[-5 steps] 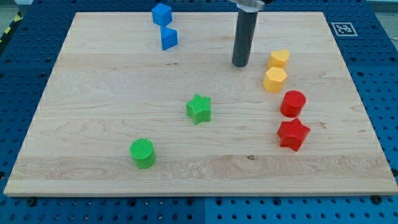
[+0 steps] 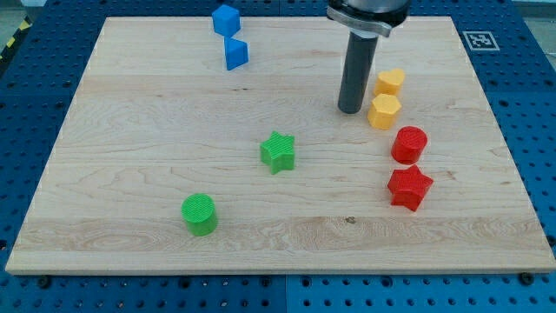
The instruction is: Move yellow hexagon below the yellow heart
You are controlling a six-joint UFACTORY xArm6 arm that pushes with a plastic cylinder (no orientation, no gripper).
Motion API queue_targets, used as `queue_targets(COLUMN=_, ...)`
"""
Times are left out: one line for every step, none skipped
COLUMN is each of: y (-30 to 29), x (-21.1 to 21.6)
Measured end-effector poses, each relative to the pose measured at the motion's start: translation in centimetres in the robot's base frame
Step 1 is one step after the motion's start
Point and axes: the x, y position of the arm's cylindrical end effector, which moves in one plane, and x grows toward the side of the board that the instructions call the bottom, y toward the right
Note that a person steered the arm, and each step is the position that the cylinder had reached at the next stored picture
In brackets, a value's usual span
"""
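Yellow hexagon [image 2: 384,111]: on tabletop [image 2: 130,174], directly below yellow heart [image 2: 390,82], near it; placement appears largely achieved. My tip [image 2: 351,110]: just left of hexagon. Hand: none fitted.

1. The green star [image 2: 277,152] sits near the middle of the wooden board [image 2: 130,130]; everything below is placed from it.
2. The green cylinder [image 2: 200,214] lies toward the view's bottom left of it, well apart.
3. Two blue blocks lie toward the view's top, slightly left: one blue block [image 2: 235,53] nearer, the other blue block [image 2: 226,19] beyond it at the board's edge.
4. My tip [image 2: 351,110] stands up and right of it, just beside the yellow hexagon [image 2: 384,111] on that block's left.
5. The yellow heart [image 2: 390,82] lies just above the hexagon.
6. The red cylinder [image 2: 409,144] lies to the star's right.
7. The red star [image 2: 409,188] lies to its lower right.
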Motion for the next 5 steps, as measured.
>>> queue_targets(y=1.1, x=0.8)
queue_targets(y=1.9, x=1.0)
queue_targets(y=2.2, x=1.0)
queue_targets(y=2.2, x=1.0)
queue_targets(y=2.2, x=1.0)
